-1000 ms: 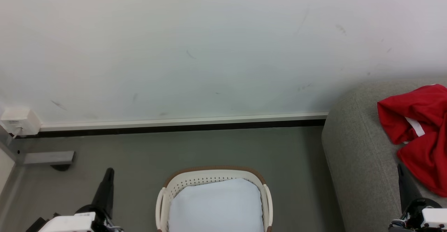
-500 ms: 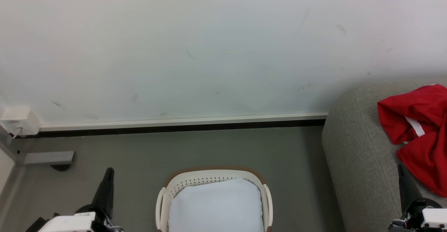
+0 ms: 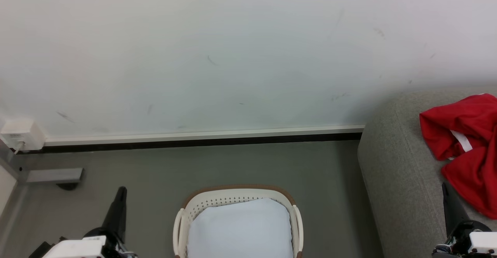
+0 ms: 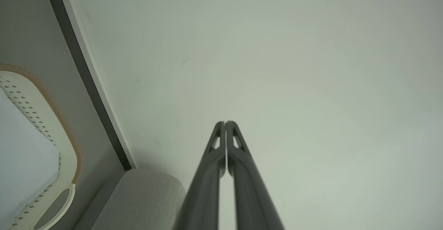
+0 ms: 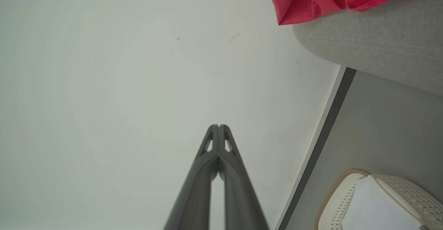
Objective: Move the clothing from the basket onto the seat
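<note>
1. You see the clothing, a crumpled red heap, lying on the seat near its left end.
2. The basket stands on the floor beside that end, pale bottom showing.
3. Your left gripper: fingers pressed together, left of the basket.
4. Your right gripper: fingers together, over the seat, just beside the clothing.

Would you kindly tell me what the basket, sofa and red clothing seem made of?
The basket: likely moulded plastic, smooth cream wall with punched holes, brown rim. The sofa: woven fabric upholstery, matte grey, with a visible seam. The clothing: thin, soft red textile, crumpled into folds; probably synthetic.
</note>
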Tool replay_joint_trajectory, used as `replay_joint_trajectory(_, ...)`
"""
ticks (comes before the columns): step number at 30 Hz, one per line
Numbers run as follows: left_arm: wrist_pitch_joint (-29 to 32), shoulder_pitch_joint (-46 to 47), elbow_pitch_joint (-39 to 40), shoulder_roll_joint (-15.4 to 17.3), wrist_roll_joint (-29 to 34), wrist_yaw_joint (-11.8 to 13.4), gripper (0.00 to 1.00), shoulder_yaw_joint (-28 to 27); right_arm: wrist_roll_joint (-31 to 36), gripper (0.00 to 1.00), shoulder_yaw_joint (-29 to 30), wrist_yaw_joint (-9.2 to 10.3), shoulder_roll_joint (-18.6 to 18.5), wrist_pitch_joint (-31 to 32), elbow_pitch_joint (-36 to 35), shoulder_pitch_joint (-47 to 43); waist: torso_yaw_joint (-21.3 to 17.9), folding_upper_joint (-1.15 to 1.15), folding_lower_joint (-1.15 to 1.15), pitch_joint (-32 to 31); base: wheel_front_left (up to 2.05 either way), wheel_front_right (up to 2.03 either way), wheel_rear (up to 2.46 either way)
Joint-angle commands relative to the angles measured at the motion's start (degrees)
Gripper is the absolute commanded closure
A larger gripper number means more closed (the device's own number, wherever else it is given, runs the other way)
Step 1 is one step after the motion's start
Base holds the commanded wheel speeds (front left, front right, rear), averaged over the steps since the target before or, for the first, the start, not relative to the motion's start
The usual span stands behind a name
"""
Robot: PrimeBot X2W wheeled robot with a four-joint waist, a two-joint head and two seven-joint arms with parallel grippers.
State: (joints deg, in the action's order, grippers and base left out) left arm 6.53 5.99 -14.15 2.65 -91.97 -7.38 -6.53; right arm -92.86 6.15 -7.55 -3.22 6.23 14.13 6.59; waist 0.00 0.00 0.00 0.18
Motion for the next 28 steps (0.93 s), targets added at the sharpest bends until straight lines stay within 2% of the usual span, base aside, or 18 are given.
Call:
replay_joint_trajectory(1,0.2,0.4,0.2,0.4,-0.8,-0.2,1.0,-0.1,0.2,1.0,0.2,0.12,0.1,0.2,-0.3,-0.8,0.0,0.0,0.0,0.0,0.0,0.0,0.0)
replay_joint_trajectory(28,0.2,0.4,0.2,0.4,-0.8,-0.2,1.0,-0.1,0.4,1.0,0.4,0.12,0.2,0.2,-0.3,-0.8,0.0,0.0,0.0,0.0,0.0,0.0,0.0)
